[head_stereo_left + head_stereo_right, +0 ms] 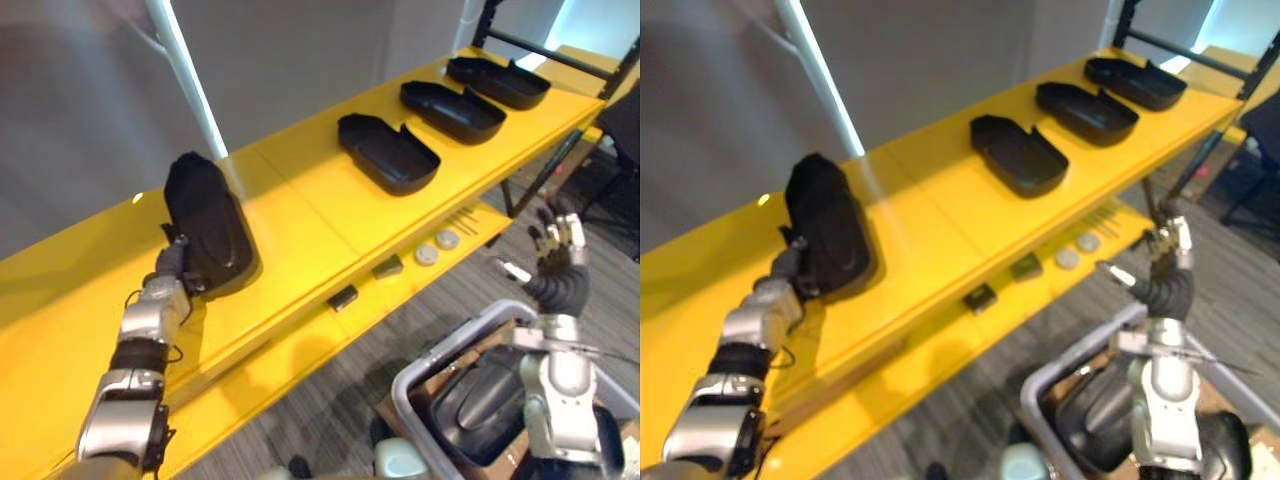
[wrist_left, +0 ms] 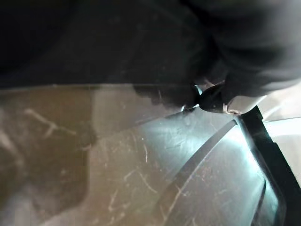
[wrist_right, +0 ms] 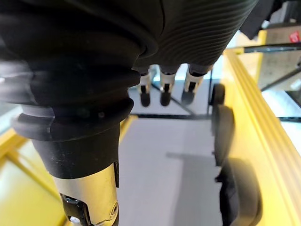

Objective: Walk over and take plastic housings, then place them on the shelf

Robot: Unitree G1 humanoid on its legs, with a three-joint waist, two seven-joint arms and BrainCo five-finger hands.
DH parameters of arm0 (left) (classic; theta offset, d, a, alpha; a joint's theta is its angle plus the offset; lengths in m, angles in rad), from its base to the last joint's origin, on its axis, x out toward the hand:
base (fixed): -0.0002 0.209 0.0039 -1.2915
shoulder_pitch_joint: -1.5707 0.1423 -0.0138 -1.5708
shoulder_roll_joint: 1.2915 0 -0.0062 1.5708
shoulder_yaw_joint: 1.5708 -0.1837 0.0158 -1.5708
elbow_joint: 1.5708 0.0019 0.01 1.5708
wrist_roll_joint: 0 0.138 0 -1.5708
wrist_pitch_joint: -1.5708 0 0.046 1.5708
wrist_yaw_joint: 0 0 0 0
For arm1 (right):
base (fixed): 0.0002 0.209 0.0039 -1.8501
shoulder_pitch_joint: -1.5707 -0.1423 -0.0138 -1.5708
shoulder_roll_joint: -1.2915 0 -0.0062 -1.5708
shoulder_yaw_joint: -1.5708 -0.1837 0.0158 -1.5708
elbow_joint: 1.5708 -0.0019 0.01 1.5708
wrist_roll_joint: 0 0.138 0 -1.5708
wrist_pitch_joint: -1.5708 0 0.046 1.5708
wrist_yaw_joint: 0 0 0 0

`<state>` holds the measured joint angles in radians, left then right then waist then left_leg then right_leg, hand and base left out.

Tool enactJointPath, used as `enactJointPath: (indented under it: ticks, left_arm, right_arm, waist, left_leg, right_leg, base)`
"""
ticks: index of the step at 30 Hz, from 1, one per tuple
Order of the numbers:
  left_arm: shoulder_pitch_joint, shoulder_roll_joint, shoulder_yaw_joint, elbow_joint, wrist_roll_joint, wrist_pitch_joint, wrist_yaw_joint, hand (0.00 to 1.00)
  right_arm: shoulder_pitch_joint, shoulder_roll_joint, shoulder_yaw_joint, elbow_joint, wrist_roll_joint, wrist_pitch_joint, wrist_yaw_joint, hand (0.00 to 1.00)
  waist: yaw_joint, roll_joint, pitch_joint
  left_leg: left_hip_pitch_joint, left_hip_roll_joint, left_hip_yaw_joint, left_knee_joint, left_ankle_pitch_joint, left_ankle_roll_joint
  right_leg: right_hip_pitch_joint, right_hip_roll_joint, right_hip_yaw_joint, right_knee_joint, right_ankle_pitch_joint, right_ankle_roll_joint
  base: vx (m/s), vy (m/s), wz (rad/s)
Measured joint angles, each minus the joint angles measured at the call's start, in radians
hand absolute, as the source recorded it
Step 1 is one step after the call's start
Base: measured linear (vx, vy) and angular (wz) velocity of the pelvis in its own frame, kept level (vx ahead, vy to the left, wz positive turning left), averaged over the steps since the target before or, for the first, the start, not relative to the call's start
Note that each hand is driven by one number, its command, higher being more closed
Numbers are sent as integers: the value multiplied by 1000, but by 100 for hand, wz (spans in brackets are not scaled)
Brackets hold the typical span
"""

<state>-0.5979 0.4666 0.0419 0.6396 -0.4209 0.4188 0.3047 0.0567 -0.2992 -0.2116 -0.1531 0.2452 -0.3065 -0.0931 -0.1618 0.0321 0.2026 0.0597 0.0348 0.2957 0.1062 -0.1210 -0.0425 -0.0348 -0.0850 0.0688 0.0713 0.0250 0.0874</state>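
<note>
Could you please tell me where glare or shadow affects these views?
Left eye view: a bright light strip glints off the yellow shelf; left wrist view: heavy shadow with one white glare patch; right wrist view: the right hand is backlit.

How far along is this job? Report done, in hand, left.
Done: three housings lie on the shelf. In hand: the left hand is at a fourth housing on the shelf. Left: more housings sit in the grey bin; the right hand hangs open, empty.

Left robot hand point(image 1: 170, 263) partly hidden behind housing point(image 1: 205, 225); grey bin point(image 1: 445, 340) cut off by bottom edge.
</note>
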Motion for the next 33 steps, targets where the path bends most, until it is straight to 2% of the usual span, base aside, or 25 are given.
enactJointPath:
  ticks: [3,10,16,22,23,25,30,33]
  left_arm:
    - [-11,1,-3,14,7,17,23,0]
    - [-32,3,-1,48,-9,16,29,0]
    - [-32,4,0,49,-116,-9,40,0]
    - [-26,-3,-1,46,-248,-75,45,0]
    - [-20,-3,-1,38,-306,-95,52,0]
    - [-3,-5,-1,20,-356,-123,60,0]
    - [40,-19,24,-32,-438,-189,62,0]
    - [53,-31,33,-41,-446,-221,64,0]
  right_arm:
    - [-6,4,3,9,14,0,-9,0]
    - [-5,6,8,9,17,0,-18,0]
    - [-5,9,25,12,17,-1,-17,0]
    - [-4,9,25,15,17,-2,-11,0]
    - [-4,9,26,16,17,-3,-10,0]
    - [-4,9,27,16,17,-4,-10,0]
    - [-3,10,30,16,17,-22,-7,0]
    - [2,10,45,17,17,-27,7,0]
  waist:
    - [-5,0,0]
    - [-12,0,-1]
    - [-11,-2,-2]
    - [-12,-9,-6]
    - [-11,-11,-7]
    - [-11,-13,-8]
    - [-10,-23,-14]
    - [-10,-33,-20]
  left_leg:
    - [6,0,12,-3,0,0]
    - [8,-5,17,-10,4,4]
    - [8,-6,16,-11,4,4]
    - [9,-6,14,-12,4,4]
    - [9,-6,14,-13,4,4]
    - [9,-6,14,-14,4,4]
    - [12,-10,9,-30,13,6]
    - [12,-10,5,-30,13,6]
  right_leg:
    - [0,1,12,-3,3,1]
    - [2,-3,16,-14,13,4]
    - [3,-3,16,-16,15,5]
    - [18,-4,15,-44,28,7]
    - [18,-4,14,-46,29,7]
    - [19,-5,14,-46,29,7]
    - [20,-7,8,-52,30,9]
    - [24,-8,4,-55,31,9]
  base:
    - [-26,-1,-11]
    - [-7,3,-3]
    - [0,0,0]
    - [0,0,0]
    - [0,0,0]
    - [0,0,0]
    - [-2,-3,3]
    - [-3,-4,5]
